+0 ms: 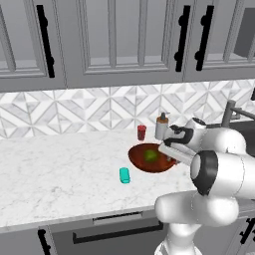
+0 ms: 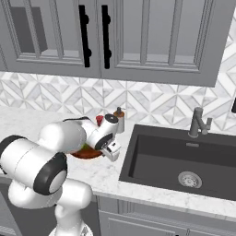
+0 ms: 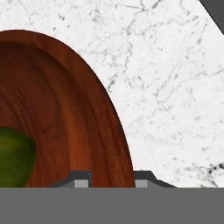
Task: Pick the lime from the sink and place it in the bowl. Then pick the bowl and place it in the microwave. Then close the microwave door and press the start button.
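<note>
The reddish-brown wooden bowl [image 1: 141,162] rests on the marble counter left of the sink [image 2: 184,161], with the yellow-green lime [image 1: 151,155] inside it. My gripper [image 1: 172,157] is down at the bowl's right rim. In the hand view the bowl [image 3: 65,109] curves up the left side and the lime [image 3: 15,155] lies at its bottom. The gripper [image 3: 112,179] straddles the rim, one fingertip [image 3: 79,180] inside the bowl and the other outside, both pressed against the wood. From the right base view my arm hides most of the bowl [image 2: 85,153]. The microwave is out of view.
A small red cup [image 1: 142,132] and a soap bottle [image 1: 161,126] stand just behind the bowl by the backsplash. A teal block [image 1: 124,175] lies on the counter to the bowl's front left. The faucet [image 2: 198,122] rises behind the dark basin. Cabinets hang overhead.
</note>
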